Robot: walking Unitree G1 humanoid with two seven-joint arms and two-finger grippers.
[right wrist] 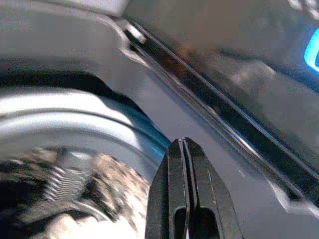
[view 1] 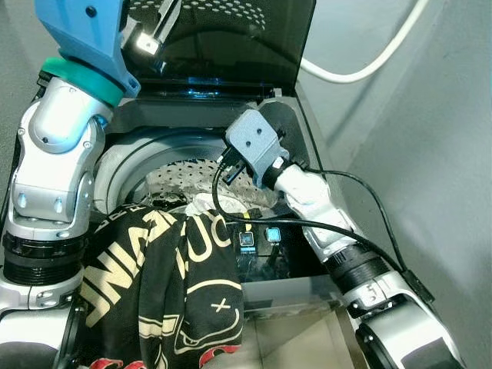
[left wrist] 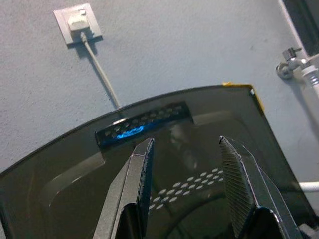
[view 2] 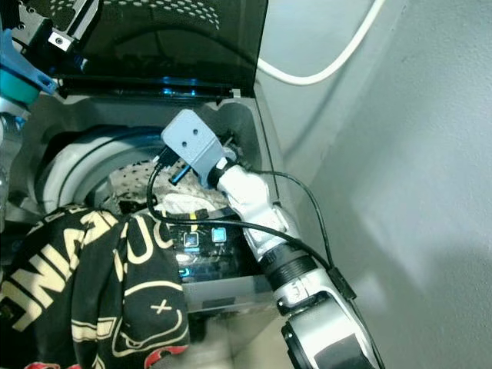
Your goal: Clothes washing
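Silver jointed left arm [view 1: 54, 154] with black ribbed rings, a teal band and a blue wrist housing. The right arm [view 1: 330, 223] is white and silver, with looping black cables and a grey camera block [view 1: 254, 142]. Long black fingers [left wrist: 139, 184].

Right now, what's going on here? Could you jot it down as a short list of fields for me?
Machine: top-loading washer, lid raised
Drum: holds some pale laundry
Garment: black shirt with cream print, draped over the washer's front edge
Left claw: open, raised in front of the lid
Right claw: shut, empty, over the drum's rim
Wall: socket with a cable, white hose
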